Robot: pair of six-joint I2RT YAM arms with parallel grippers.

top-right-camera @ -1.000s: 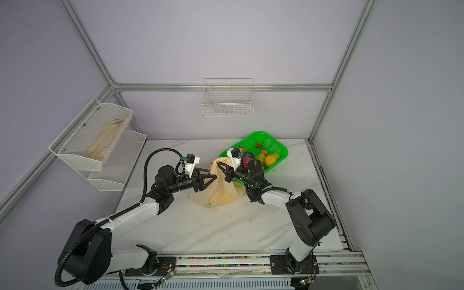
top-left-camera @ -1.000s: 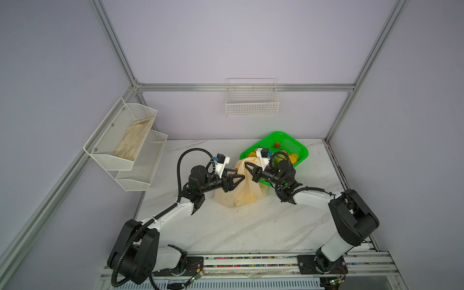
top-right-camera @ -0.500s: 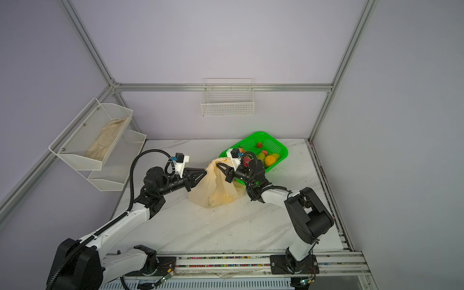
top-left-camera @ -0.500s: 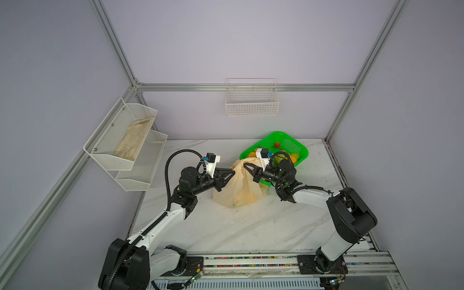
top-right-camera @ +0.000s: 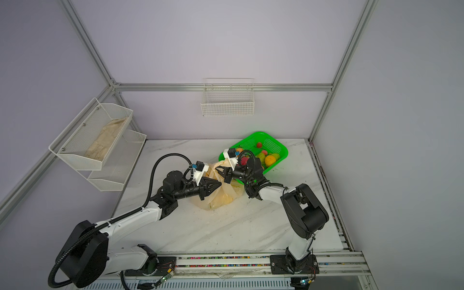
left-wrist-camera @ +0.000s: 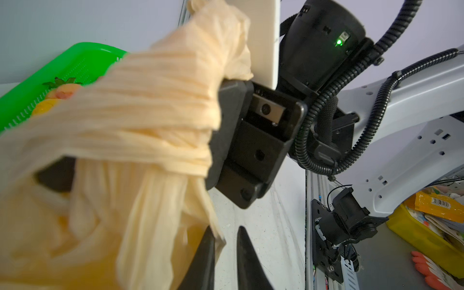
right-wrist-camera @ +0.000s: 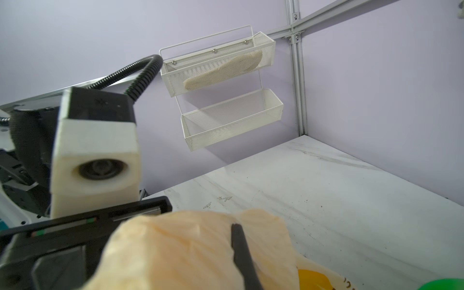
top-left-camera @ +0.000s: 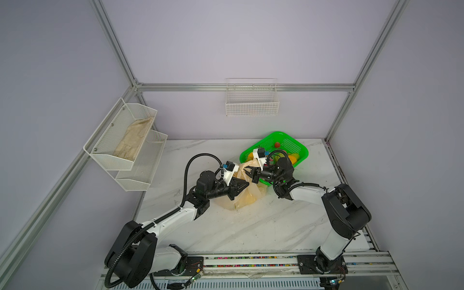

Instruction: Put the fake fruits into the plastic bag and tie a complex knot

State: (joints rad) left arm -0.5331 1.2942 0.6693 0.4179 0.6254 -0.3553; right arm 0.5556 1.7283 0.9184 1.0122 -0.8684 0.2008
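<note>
Mid-frame in both top views, the plastic bag (top-left-camera: 247,200) sat beside the green basket (top-left-camera: 288,144), its top clamped in the right gripper (top-left-camera: 248,171); whether the left gripper (top-left-camera: 246,185), jaws narrowly apart, gripped it was unclear.

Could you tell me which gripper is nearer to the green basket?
Right. The right gripper is beside the green basket; the left gripper is farther off, over the plastic bag.

Left arm (top-left-camera: 173,218): stretched from lower left to centre.
Left gripper (top-left-camera: 246,185): jaws nearly together, grip unclear.
Right gripper (top-left-camera: 247,171): clamped on plastic bag (top-left-camera: 241,198), pointing left.
</note>
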